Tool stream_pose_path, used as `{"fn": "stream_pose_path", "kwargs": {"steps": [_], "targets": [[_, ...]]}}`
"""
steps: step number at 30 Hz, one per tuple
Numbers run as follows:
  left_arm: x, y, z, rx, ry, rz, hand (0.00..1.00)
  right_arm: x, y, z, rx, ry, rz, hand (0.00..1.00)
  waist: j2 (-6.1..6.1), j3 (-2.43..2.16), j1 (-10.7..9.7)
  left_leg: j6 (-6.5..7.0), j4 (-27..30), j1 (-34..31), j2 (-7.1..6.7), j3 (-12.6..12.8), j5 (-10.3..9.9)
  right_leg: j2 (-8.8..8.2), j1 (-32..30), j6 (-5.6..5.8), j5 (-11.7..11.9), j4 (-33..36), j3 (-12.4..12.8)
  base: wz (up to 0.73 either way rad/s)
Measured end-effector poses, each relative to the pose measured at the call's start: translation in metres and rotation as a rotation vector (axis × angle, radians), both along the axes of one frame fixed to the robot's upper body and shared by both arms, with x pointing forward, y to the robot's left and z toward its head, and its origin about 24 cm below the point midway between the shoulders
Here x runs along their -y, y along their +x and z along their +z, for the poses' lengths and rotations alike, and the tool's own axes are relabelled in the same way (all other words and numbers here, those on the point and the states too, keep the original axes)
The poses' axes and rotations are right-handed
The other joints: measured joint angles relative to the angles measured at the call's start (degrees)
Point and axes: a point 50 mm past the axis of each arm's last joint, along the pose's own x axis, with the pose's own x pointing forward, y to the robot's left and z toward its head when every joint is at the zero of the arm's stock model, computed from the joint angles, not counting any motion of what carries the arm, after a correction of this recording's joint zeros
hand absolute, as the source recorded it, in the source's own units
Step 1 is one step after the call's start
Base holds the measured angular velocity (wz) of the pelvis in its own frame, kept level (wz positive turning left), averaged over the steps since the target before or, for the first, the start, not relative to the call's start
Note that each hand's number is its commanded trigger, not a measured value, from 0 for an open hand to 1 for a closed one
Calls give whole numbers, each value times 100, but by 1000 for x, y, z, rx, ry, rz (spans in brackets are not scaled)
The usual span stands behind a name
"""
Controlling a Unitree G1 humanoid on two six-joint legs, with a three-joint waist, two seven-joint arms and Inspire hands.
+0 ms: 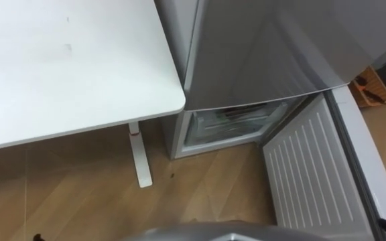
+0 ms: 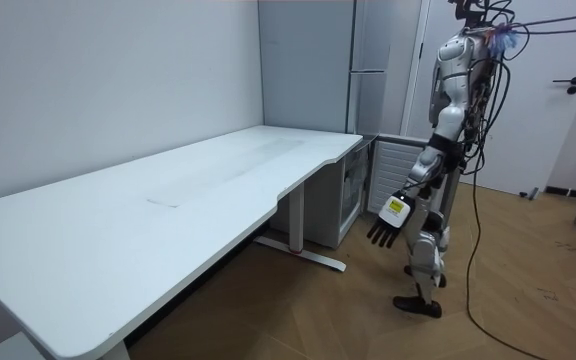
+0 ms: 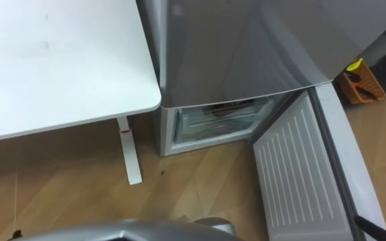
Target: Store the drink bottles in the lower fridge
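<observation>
Wooden floor (image 1: 79,187) runs under a white tabletop (image 1: 66,67) on my left and up to a grey fridge (image 1: 267,47) straight ahead of the head camera. From the room view I see the robot standing upright just beside the end of the tabletop, facing the fridge. The fridge's upper door is closed. Its lower door (image 1: 310,174) is swung wide to the right, with its ribbed white inner face turned up toward me. That leaves the lower compartment (image 1: 230,124) open, and I can see a clear drawer front inside it, though what lies behind it is too blurred for me to tell. A white table leg (image 1: 139,157) stands on the floor just left of the fridge's base. An orange container (image 1: 367,90) sits on the floor to the right of the fridge. The left hand (image 2: 392,215) hangs at the robot's side near thigh height, fingers loose and pointing down, holding nothing. Where the drinks are I cannot tell.
</observation>
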Motion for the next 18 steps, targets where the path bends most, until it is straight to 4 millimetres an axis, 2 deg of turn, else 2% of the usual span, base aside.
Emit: {"fn": "stream_pose_path", "kwargs": {"steps": [3,7,11,13,18], "targets": [[0,2,0,-3,-12,-15,0,-2,-1,-1,9,24,29,0,32,7,2,-28,189,-88,91,0,-65,59,1,-44,29,4,0,-2],[1,1,-1,-10,-29,-18,0,-3,-5,-2,28,51,52,0,86,8,2,-46,262,-110,129,0,-74,85,1,-67,42,5,-10,-1],[2,2,-2,-26,-35,-25,0,-6,-11,-3,57,80,46,0,108,5,52,-44,325,-157,130,5,-73,68,-41,-75,15,-22,-34,-1],[2,3,-3,-38,-37,-30,0,-11,-19,-6,73,112,42,0,102,8,145,-40,338,-188,126,3,-70,56,-69,-72,17,-16,-59,0],[10,9,-7,-62,-56,-84,0,-25,-21,-15,89,190,80,0,111,7,151,-34,360,-255,121,-25,-66,50,-111,-68,25,-21,-88,2]]}}
